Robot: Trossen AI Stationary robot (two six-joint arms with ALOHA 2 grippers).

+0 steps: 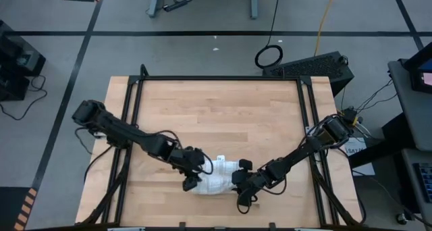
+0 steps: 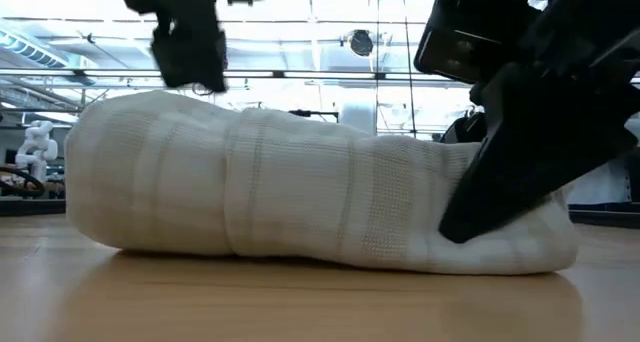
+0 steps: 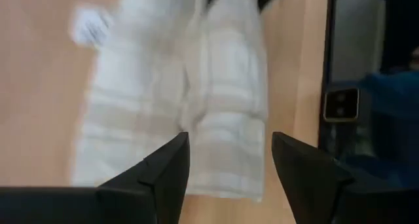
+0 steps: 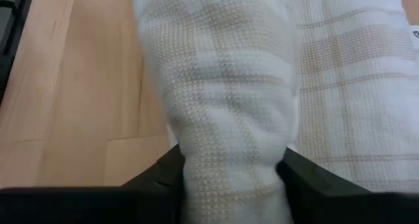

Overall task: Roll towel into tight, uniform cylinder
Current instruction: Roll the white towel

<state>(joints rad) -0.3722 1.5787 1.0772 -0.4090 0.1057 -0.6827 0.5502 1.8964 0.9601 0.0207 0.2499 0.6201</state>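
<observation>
The towel (image 1: 214, 182) lies as a thick white roll with faint beige checks near the table's front edge, its length running left to right and its underside on the wood (image 2: 300, 207). A small tag (image 3: 88, 24) shows on it. My left gripper (image 3: 229, 171) stands open just above the roll's left end (image 2: 190, 52), with nothing between its fingers. My right gripper (image 4: 229, 178) is at the roll's right end (image 2: 500, 182), shut on it. My right gripper pinches the right end of the towel roll (image 4: 229, 152) between its two fingers (image 4: 160, 175), one on each side of the roll, and the roll narrows there. The fingers slant down from the table's right and lie along the roll. The roll rests on the table.
The wooden table (image 1: 223, 116) has free room behind the towel. Black frame rails (image 1: 307, 123) run along its left and right sides, and the front edge is close to the roll. A black case (image 1: 317, 63) sits beyond the far right corner.
</observation>
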